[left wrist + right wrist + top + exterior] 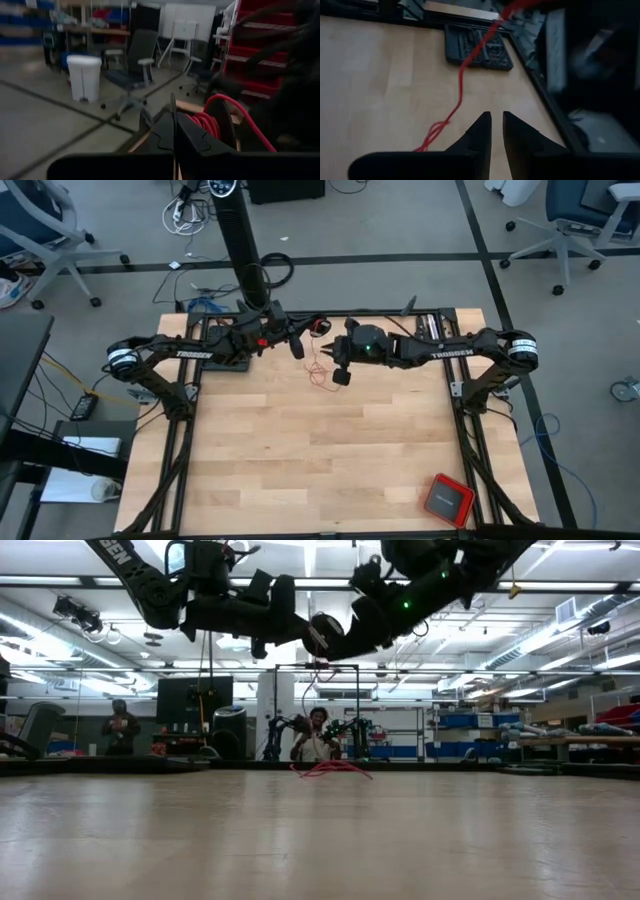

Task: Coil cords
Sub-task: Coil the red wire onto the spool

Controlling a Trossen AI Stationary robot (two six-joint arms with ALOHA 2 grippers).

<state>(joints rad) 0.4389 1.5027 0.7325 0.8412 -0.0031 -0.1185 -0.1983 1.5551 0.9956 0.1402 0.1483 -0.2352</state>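
Note:
The thin red cord shows as a small tight coil (pixel 321 327) at my left gripper (pixel 297 347), high over the table's far middle. From the coil one strand (pixel 462 80) drops to loose loops (pixel 320 372) lying on the wood, seen in the low view as a low red heap (pixel 330 769). My left gripper (pixel 175 120) is shut, with the coil (pixel 204 122) right beside its fingers. My right gripper (pixel 340 377) hovers just right of the loose loops. Its fingers (pixel 497 117) stand a narrow gap apart and hold nothing. My left gripper carries the red cord's wound coil (pixel 200 120), which sits against the outer side of one finger (pixel 190 137). That finger hides where the cord is caught. The coil is lifted clear of the table. One strand (pixel 235 107) arcs off it and hangs slack down to the loops.
A red square box with a dark top (pixel 447 498) lies near the table's front right corner. A black open case of small tool bits lies at the far edge by the left arm. The table frame rails (pixel 455 395) run along both sides. People (pixel 118 725) stand in the room behind.

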